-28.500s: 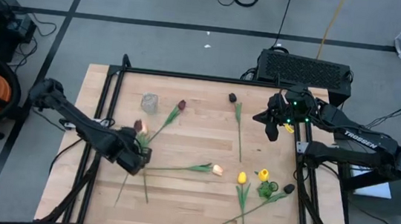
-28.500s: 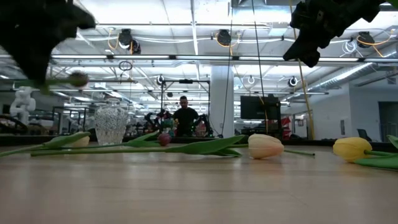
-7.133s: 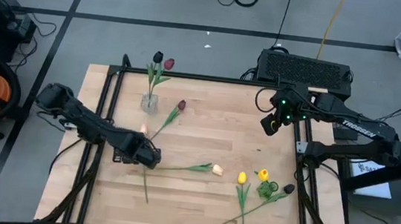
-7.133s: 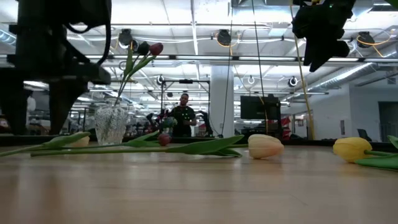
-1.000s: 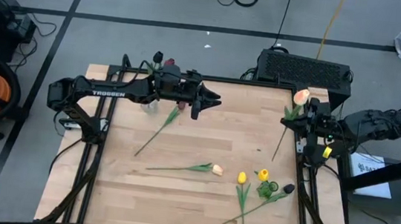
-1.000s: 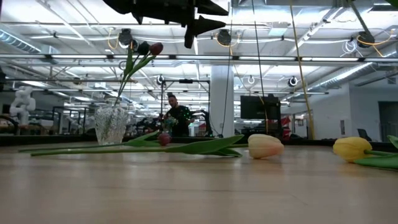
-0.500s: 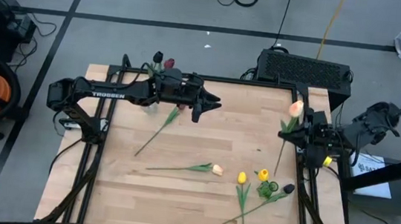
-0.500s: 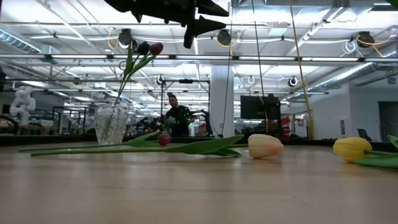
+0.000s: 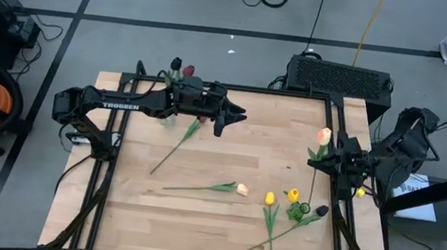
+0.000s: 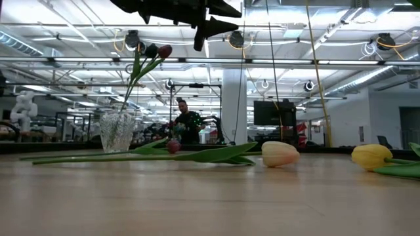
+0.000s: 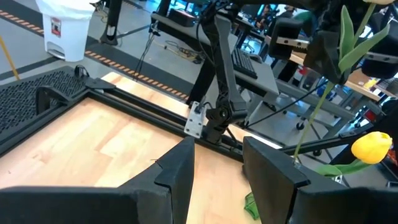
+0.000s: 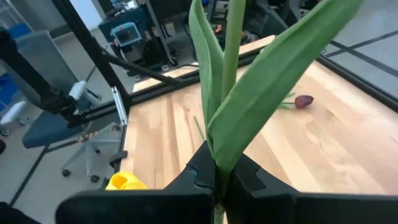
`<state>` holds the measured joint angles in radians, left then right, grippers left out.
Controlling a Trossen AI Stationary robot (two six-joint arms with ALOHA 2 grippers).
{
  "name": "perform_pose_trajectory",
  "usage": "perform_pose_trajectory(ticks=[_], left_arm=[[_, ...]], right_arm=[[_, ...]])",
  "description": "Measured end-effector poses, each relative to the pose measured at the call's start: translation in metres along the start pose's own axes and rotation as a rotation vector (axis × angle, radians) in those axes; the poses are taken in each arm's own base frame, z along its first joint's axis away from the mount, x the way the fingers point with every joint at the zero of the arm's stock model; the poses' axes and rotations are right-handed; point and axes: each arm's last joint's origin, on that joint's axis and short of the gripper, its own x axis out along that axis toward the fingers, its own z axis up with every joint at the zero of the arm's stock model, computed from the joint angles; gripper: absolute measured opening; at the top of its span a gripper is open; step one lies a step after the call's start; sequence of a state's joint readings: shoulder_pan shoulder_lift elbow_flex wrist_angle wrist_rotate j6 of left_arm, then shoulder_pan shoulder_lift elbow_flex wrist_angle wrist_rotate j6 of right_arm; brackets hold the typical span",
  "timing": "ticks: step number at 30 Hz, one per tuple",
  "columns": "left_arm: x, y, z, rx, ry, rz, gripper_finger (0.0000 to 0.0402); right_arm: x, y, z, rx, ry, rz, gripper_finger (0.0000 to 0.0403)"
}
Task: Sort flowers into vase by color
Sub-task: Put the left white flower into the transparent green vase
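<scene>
My right gripper (image 9: 329, 163) stands at the table's right edge, shut on a cream-peach tulip (image 9: 323, 136). My left gripper (image 9: 228, 119) hovers open over the far middle of the table, holding nothing; it also shows at the top of the low view (image 10: 205, 29). The glass vase (image 10: 118, 131) at the far left holds a dark red and a near-black flower (image 10: 157, 50) by their stems. On the wood lie a dark red tulip (image 9: 178, 144), a cream one (image 9: 242, 189), two yellow ones (image 9: 269, 198) (image 9: 293, 196) and a dark head (image 9: 322, 210). My right gripper pinches the tulip's green stem (image 12: 219, 163) and the base of a leaf (image 12: 261, 93) between its two fingers, below the head. The fingers come level from the table's right side and lie across the stem. The tulip stands nearly upright, head up, its lower stem (image 9: 312, 188) hanging below the fingers.
A black frame rail (image 9: 236, 88) runs around the table top. The flowers lying at the near right (image 9: 298, 209) are just below the held tulip's stem. A black box (image 9: 341, 77) sits behind the far edge. A person (image 10: 187, 124) stands far off in the room.
My right gripper has carried the cream-peach tulip toward the table's near edge, with the wrist turning; the tulip has stayed in the hold, head up. My left gripper has moved up to the far middle of the table and now keeps still.
</scene>
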<state>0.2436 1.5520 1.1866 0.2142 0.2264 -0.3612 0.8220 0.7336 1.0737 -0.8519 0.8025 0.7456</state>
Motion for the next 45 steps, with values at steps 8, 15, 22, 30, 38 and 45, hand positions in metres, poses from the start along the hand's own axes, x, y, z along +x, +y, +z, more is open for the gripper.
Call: perform_pose_trajectory(ticks=[8,15,22,30,38,45], left_arm=[[0.001,-0.005,-0.002,0.002,0.005,-0.015,0.0145],[0.002,-0.007,-0.003,0.002,0.007,-0.020,0.0145],[0.002,-0.007,-0.003,-0.022,0.006,-0.020,0.0145],[0.002,-0.008,-0.003,-0.049,0.007,-0.021,0.0145],[0.002,-0.008,-0.003,-0.049,0.007,-0.022,0.0145],[0.002,-0.008,-0.003,-0.049,0.007,-0.022,0.0145]], right_arm=[[0.006,0.014,-0.012,-0.036,0.013,-0.038,0.0000],[0.004,0.023,-0.027,-0.043,-0.019,-0.094,0.0000],[0.000,0.032,-0.040,-0.057,-0.065,-0.108,0.0000],[0.003,0.038,-0.059,-0.090,-0.074,-0.163,0.0000],[0.005,0.043,-0.079,-0.118,-0.074,-0.214,0.0000],[0.006,0.051,-0.097,-0.121,-0.073,-0.240,0.0000]])
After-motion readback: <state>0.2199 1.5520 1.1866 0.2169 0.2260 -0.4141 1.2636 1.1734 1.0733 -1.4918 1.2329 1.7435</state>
